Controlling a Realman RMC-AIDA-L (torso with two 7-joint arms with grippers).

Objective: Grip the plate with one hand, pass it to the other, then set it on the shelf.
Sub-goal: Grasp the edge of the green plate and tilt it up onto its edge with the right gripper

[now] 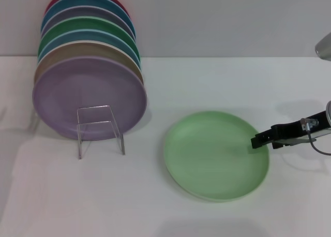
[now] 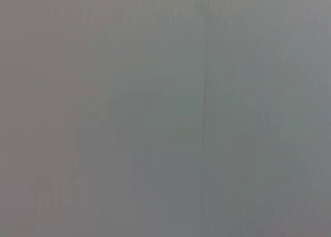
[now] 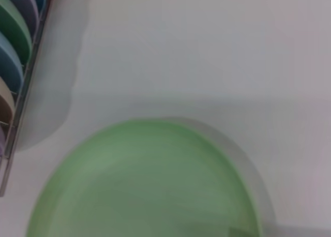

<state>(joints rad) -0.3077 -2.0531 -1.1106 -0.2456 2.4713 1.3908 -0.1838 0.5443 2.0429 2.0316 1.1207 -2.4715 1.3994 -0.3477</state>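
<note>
Plate is lying flat on the white tabletop, right of the shelf and near it but not touching. Shelf is already carrying a leaning stack of coloured plates, the lilac plate sitting in front.

Right gripper is reaching in low from the far side of the plate from the shelf, its tip sitting at the plate's rim. Whether the fingers are apart or already closing on the rim, I cannot tell from here. Right wrist view is looking across the plate toward the shelf, showing no fingers. Left gripper is not showing in the head view; its wrist camera is facing a blank grey surface.

Handling judgement: plate is looking stiff, light, matte, likely plastic, so not very slippery. The raised rim is the only place to take hold of, with 1 finger going under the edge. A shallow bite there is risking the plate tilting or slipping during the handover.
</note>
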